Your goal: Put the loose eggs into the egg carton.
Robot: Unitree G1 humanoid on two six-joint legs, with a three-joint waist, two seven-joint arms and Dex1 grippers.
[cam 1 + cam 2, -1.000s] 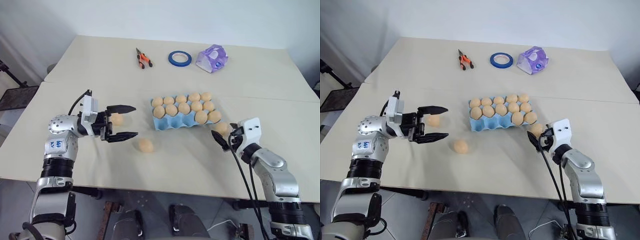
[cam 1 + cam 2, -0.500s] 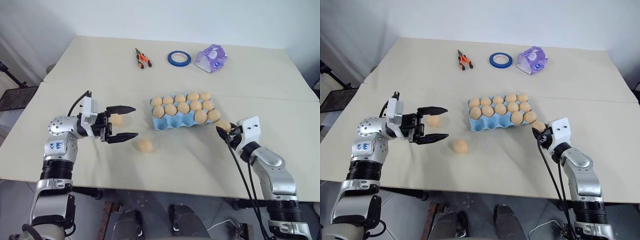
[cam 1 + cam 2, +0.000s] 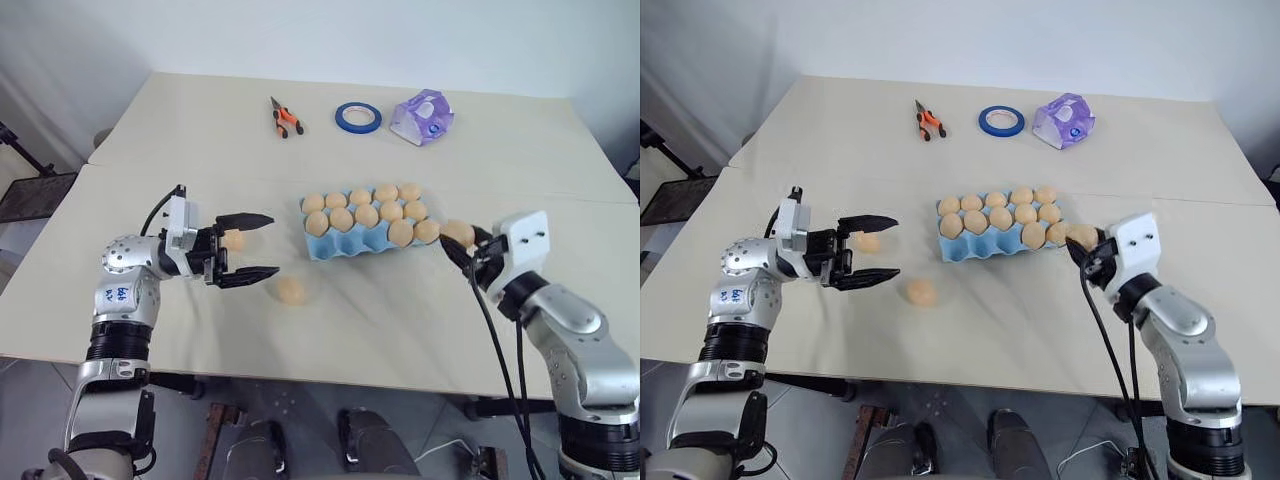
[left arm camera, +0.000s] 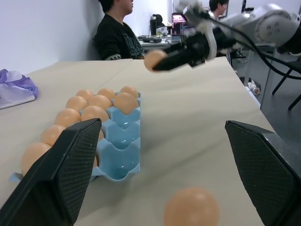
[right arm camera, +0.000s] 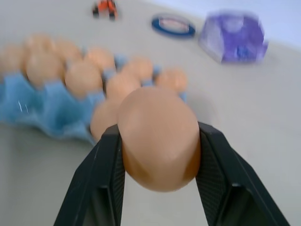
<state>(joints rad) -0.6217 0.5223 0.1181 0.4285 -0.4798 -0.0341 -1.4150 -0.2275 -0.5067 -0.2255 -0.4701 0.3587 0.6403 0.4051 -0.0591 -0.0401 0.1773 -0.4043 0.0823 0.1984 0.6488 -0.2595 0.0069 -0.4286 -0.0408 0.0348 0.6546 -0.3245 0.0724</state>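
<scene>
On the pale table (image 3: 420,330), a tan egg (image 3: 459,232) sat clamped in the right gripper (image 3: 462,240), lifted just beside the carton's right end.
Smooth, light and brittle, it looked to need a gentle hold across its middle. The egg carton (image 3: 352,245) had free cups at its near-left corner. Two loose eggs (image 3: 291,291) lay near the wide-open, empty left gripper (image 3: 252,244).

The egg carton (image 4: 117,146) is seen at left, mostly filled with eggs. One loose egg (image 4: 192,207) is seen on the table (image 4: 188,122) at bottom centre. Another egg (image 4: 154,60) is gripped by the right gripper (image 4: 162,59) at upper centre. A seated person (image 4: 115,33) is seen behind
</scene>
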